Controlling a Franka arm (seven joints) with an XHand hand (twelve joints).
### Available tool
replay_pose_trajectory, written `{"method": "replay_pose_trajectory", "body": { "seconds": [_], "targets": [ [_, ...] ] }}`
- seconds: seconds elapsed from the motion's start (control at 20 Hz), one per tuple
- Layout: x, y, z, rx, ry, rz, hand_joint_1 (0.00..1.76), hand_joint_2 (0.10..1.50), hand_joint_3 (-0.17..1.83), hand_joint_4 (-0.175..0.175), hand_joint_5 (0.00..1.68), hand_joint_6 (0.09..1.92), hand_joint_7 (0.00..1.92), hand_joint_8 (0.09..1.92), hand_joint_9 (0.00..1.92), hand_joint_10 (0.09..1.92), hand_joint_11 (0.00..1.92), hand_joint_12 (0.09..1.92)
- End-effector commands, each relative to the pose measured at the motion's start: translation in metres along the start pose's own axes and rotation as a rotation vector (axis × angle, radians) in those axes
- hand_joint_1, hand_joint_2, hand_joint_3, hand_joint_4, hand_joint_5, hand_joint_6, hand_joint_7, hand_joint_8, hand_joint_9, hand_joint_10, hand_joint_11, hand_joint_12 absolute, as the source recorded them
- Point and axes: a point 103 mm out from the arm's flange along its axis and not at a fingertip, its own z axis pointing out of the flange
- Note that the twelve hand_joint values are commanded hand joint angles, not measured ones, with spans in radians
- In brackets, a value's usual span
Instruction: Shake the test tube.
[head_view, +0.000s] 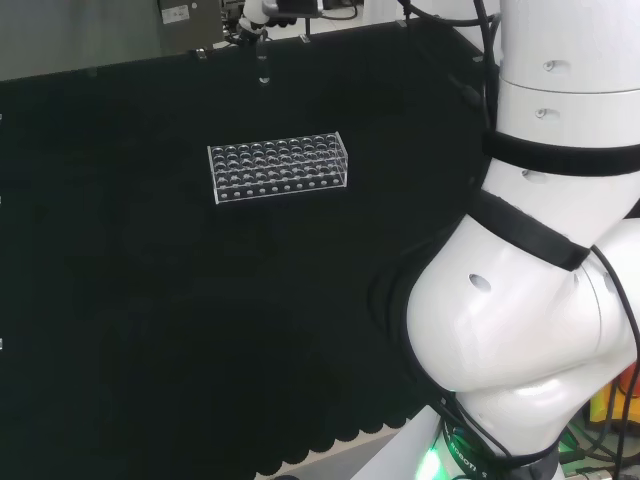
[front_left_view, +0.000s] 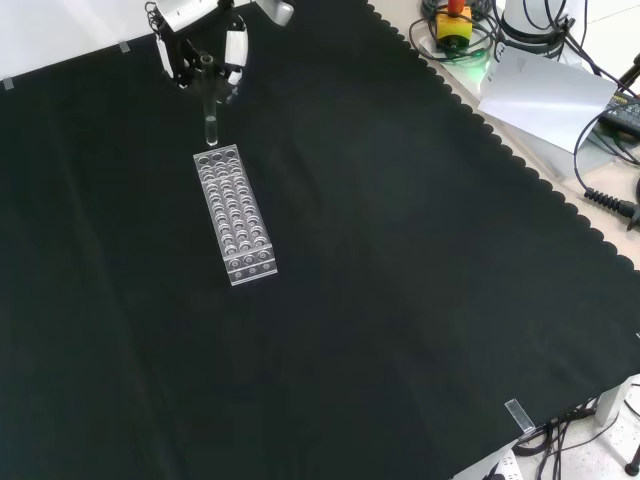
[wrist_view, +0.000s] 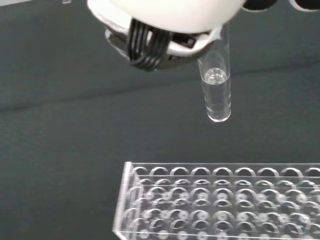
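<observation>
Fingers (front_left_view: 235, 48) curled inward and pinched round the upper part of the test tube (front_left_view: 211, 118), seen from the front near the top edge of the black cloth (front_left_view: 400, 280). No wide spread: fingers drawn close together, the clear tube caught between them and hanging straight down below the fingertips, upright, rounded end lowest. From the head view, the hand (head_view: 258, 22) at the far edge of the bench with the tube (head_view: 264, 72) showing as a thin clear line beneath it.

Close up from the wrist, the tube (wrist_view: 216, 85) dropping out from under the blurred white palm (wrist_view: 165, 15) and a bundle of dark cables (wrist_view: 145, 47). Clear liquid in the lower part of the tube, its surface a little way above the rounded bottom. Tube end free in the air, touching nothing.

Below the fingertips, a clear test tube rack (front_left_view: 234, 214) lying on the cloth, rows of round holes across its top, none plainly holding a tube. In the front view, tube end just above the rack's far short end, apart from it. In the wrist view, open cloth between the tube's bottom and the rack (wrist_view: 220, 200). In the head view, rack (head_view: 279, 167) nearer than the hand and well apart from it.
</observation>
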Motion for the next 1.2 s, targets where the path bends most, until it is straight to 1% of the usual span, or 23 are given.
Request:
{"method": "replay_pose_trajectory", "body": {
  "seconds": [0.05,0.15,0.25,0.35,0.45,0.6,0.7,0.85,0.95,1.05,1.2],
  "targets": [
    [-0.059,-0.003,-0.002,0.009,-0.056,0.111,1.23,0.66,0.59,-0.175,1.36,0.46,1.79,0.36,1.64,0.49,1.29,0.83],
    [-0.086,-0.006,-0.005,0.01,-0.073,0.163,1.23,0.66,0.59,-0.175,1.36,0.46,1.79,0.36,1.64,0.49,1.29,0.83],
    [-0.117,-0.011,-0.009,0.007,-0.085,0.226,1.23,0.66,0.59,-0.175,1.36,0.46,1.79,0.36,1.64,0.49,1.29,0.83],
    [-0.151,-0.017,-0.013,0.002,-0.085,0.297,1.23,0.66,0.59,-0.175,1.36,0.47,1.79,0.36,1.64,0.49,1.29,0.83],
    [-0.179,-0.023,-0.018,-0.003,-0.083,0.358,1.23,0.66,0.6,-0.175,1.36,0.47,1.79,0.36,1.64,0.49,1.29,0.83],
    [-0.214,-0.032,-0.028,-0.014,-0.102,0.428,1.23,0.66,0.6,-0.175,1.36,0.47,1.79,0.36,1.64,0.49,1.29,0.83],
    [-0.231,-0.037,-0.035,-0.02,-0.11,0.466,1.23,0.66,0.6,-0.175,1.36,0.47,1.79,0.36,1.64,0.49,1.29,0.83],
    [-0.247,-0.043,-0.041,-0.028,-0.123,0.505,1.23,0.66,0.6,-0.175,1.36,0.47,1.79,0.36,1.64,0.49,1.29,0.83],
    [-0.254,-0.045,-0.042,-0.026,-0.12,0.517,1.23,0.66,0.6,-0.175,1.36,0.47,1.79,0.36,1.64,0.49,1.29,0.83],
    [-0.252,-0.045,-0.04,-0.024,-0.115,0.509,1.23,0.66,0.6,-0.175,1.36,0.47,1.79,0.36,1.64,0.49,1.29,0.83],
    [-0.233,-0.04,-0.033,-0.02,-0.11,0.459,1.23,0.66,0.6,-0.175,1.36,0.47,1.79,0.36,1.64,0.49,1.29,0.83]
  ]
}}
